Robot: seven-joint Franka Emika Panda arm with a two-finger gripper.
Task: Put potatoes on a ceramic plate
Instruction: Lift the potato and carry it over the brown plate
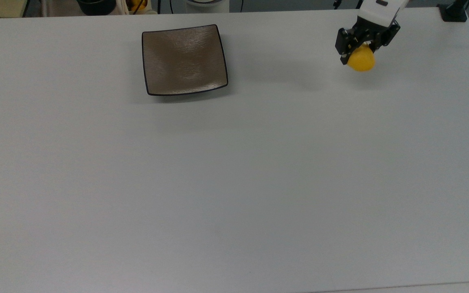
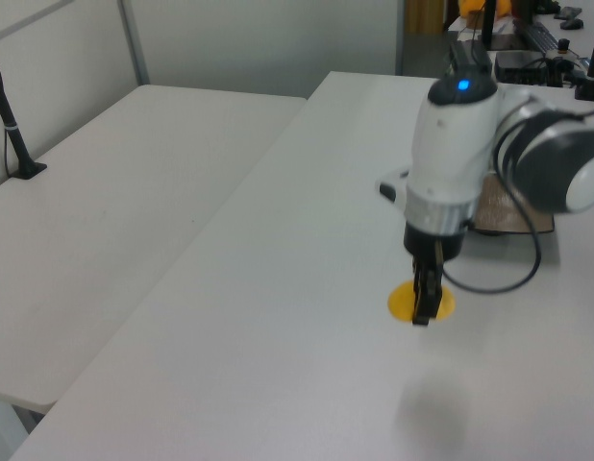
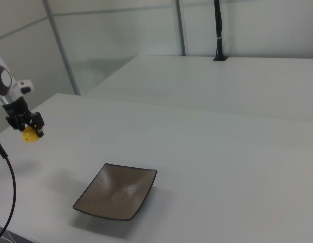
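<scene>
Holding the potato (image 1: 362, 60) clear of the table (image 1: 234, 183), the gripper (image 1: 360, 45) is hanging at about two o'clock in the top view, its fingers clenched on either side of the yellow lump; a soft shadow on the table beneath it in the left view suggests the potato is airborne. The pick-up part of the task is looking done. The ceramic plate (image 1: 184, 59) is sitting bare at about eleven o'clock in the top view, well apart from the potato, with open table between them. What is remaining, by this reading, is carrying the potato across toward nine o'clock, lowering it over the plate's middle and letting the fingers release it there.
</scene>
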